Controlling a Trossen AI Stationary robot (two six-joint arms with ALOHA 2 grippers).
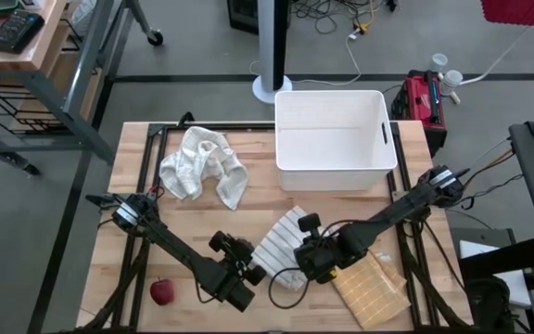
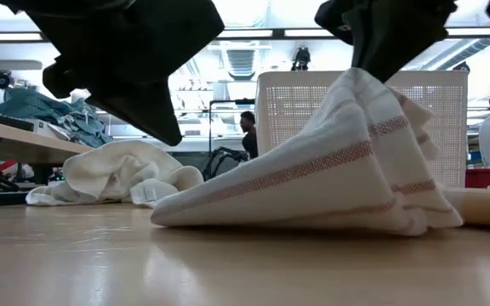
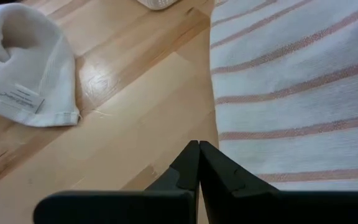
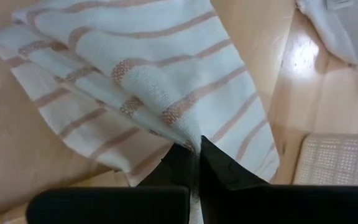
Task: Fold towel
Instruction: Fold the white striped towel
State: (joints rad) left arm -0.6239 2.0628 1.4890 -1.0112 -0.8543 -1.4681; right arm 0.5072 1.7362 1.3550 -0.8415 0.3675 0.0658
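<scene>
Presently the striped towel (image 1: 283, 249) lies at mid-desk, one corner pinched up into a peak by the closed right end effector (image 4: 196, 149). Left end effector (image 3: 199, 155) closed, empty, beside its edge. White bin (image 1: 336, 139) behind; crumpled white cloth (image 1: 202, 165) and apple (image 1: 162, 292) nearby.

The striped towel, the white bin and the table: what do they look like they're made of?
Striped towel: woven cloth, probably cotton; coarse weave shows, with orange-brown stripes, matte and soft, pinched by the shut right gripper. White bin: likely plastic, smooth inside with a fine mesh pattern on its wall. Table: wood, pale glued planks with visible grain and a slight sheen.
</scene>
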